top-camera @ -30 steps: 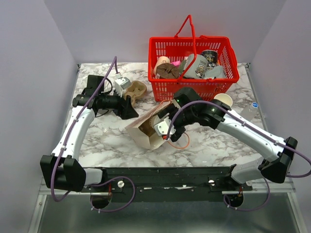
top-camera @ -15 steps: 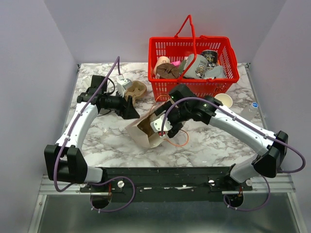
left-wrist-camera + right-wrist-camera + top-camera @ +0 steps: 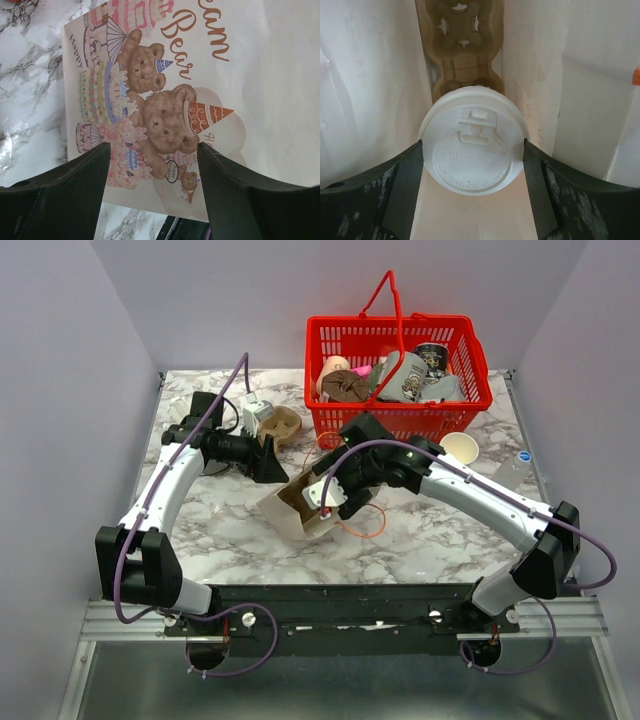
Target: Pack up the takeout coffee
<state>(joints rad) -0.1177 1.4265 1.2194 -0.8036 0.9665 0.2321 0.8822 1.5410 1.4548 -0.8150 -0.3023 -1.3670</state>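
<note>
**As the Arm Reaches In, Coffee Goes Deeper**

The right arm (image 3: 480, 495) has slid left, carrying the takeout coffee (image 3: 472, 157) deeper into the paper bag (image 3: 288, 510), so packing looks nearly done. Only the right wrist view shows it: the right jaws pinch its lid, a cup carrier (image 3: 462, 65) beyond. From the left wrist, the left jaws stand spread over the bag's printed bears (image 3: 162, 117).

Takeout coffee (image 3: 474, 152): small white cup, round white plastic lid fitted, seen lid-first, inside pale paper bag (image 3: 365, 90), touching pulp carrier (image 3: 462, 60).
</note>
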